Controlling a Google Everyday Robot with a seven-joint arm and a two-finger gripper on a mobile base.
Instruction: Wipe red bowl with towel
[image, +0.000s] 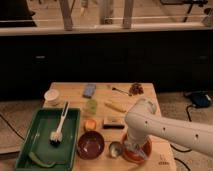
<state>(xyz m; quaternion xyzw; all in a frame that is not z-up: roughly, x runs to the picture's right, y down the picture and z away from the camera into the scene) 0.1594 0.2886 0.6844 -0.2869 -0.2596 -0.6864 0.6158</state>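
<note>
- The gripper (133, 146) was down inside the red bowl (146, 151), at the front right of the table (72, 93). I could not tell whether it was clenched or released, because the white arm (165, 129) covered it from above.
- I could not pick out the towel under the gripper. Only a greyish blur showed where the gripper met the bowl.
- The arm came in from the right, bent at a bulky joint over the bowl's back edge, and hid most of the bowl. Only the orange rim showed, in front and on the right.
- A small grey metal cup (116, 148) stood just beside the red bowl on its left, close to the gripper.
- Left of that sat the maroon bowl (91, 145). I could see nothing in it.
- Behind these two were a round orange-red fruit (90, 124) and a dark flat block (113, 122), side by side and near the arm's joint.
- Farther back lay a yellow stick-like item (115, 106), a pale green object (90, 106) and the blue pad (89, 90).
- At the far edge were a dark utensil (120, 90) and a brown clump (136, 88).
- A white cup (51, 96) stood at the back left corner.
- The green tray (27, 137) sat at the front left, well apart from the gripper. It held a white-handled brush (59, 131) and a curved green piece (41, 160) near its front wall.
</note>
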